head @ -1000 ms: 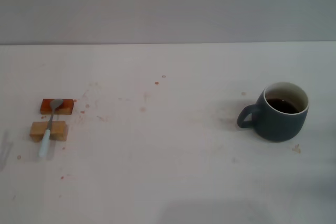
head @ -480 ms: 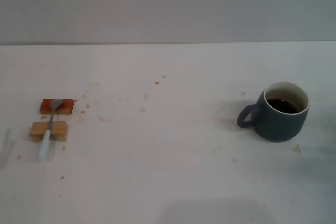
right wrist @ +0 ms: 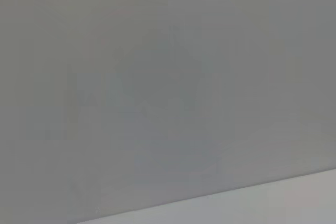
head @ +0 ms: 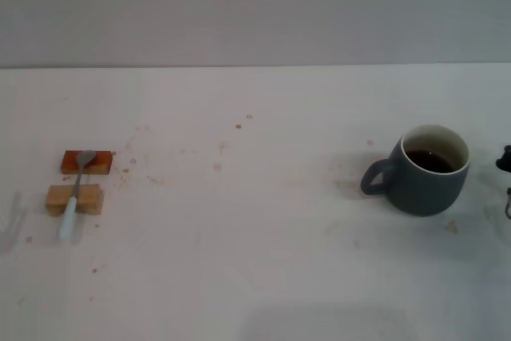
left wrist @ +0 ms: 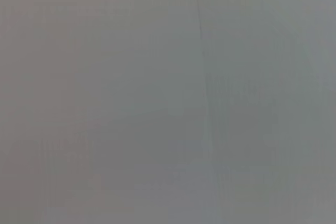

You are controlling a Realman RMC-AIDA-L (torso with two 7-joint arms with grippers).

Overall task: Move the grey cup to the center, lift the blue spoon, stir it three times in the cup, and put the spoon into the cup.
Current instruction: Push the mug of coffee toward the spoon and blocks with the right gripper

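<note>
Grey cup (head: pixel 427 169) sat upright on the table (head: pixel 263 261), right side, handle facing left, dark liquid inside. Blue spoon (head: pixel 75 194) lay far left, well apart from the cup, bridging two small blocks: bowl on the red-brown block (head: pixel 87 162), neck across the tan block (head: pixel 73 199), pale handle end down on the table. Right gripper (head: pixel 505 181) was just a dark sliver at the right frame edge, near the cup but not touching; probably its fingertip, claw opening couldn't be told. Left gripper was out of frame. Both wrist views showed only blank grey surface.
</note>
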